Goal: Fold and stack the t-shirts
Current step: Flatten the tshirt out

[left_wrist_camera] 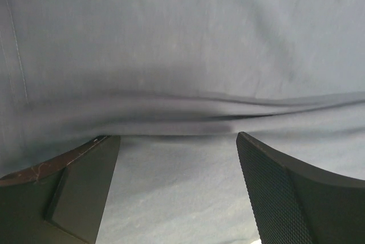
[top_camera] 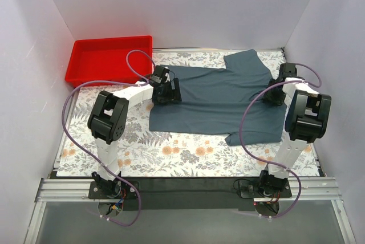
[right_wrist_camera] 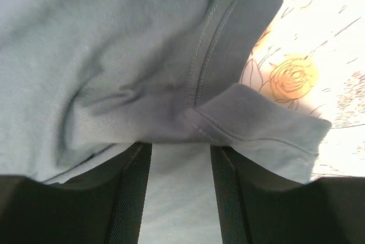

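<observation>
Overhead: a single slate blue-grey t-shirt (top_camera: 217, 98) is seen spread sideways on the flower-printed counter (top_camera: 171, 153), hem to the left, one sleeve pointing away from the arms and one toward them. No fold is judged to have been made yet.
Left pincer (top_camera: 168, 91): resting on the hem end with jaws held wide. In its wrist view a long soft ridge of cloth is bunched just ahead of the textured fingertips (left_wrist_camera: 268, 175), and nothing is clamped.
Right pincer (top_camera: 275, 93): resting on the right-hand end, between the sleeves. The jaws stand narrow, with cloth in the gap and draped over both fingers, yet whether it is pinched cannot be told.
Step in hand: both ends are judged to be gathered for a first fold. Both layers should be taken at matching points and lifted together with the cloth taut, so the edge is carried over squarely and not dragged.
Fabric: thin matte knit, limp and readily creased. A double-stitched seam (right_wrist_camera: 199, 67) and a turned-over corner are shown in the right wrist view.
Red tray (top_camera: 108, 61): shallow, smooth-walled, placed near the shirt's far-left corner.
</observation>
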Robot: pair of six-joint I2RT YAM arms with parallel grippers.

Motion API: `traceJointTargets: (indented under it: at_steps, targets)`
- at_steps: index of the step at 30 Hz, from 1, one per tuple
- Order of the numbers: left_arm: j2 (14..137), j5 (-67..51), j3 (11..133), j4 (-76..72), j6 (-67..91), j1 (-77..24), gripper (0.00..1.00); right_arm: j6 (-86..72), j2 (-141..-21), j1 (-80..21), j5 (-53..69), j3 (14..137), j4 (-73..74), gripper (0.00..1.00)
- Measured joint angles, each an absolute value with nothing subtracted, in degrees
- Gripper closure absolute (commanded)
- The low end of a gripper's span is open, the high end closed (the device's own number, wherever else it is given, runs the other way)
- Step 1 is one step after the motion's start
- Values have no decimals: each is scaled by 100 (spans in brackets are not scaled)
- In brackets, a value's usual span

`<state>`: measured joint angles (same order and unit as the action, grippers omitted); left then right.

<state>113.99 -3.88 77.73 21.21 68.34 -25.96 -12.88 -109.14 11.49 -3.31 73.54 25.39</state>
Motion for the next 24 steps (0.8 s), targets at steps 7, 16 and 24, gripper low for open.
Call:
traceJointTargets:
  at_steps: [7,16,24]
  targets:
    - [11194,-395,7771,2359,6667,-2593,21,-1162,-10097,1105,-294,6984,2652,55]
    - [8886,-388,6521,2536,6447,-2593,22,-1269,-7771,-456,-301,5389,3334,55]
    - [8272,-333,5363,2477,6364,-2593,22,-2016,-6584,-867,-252,3959,4018,55]
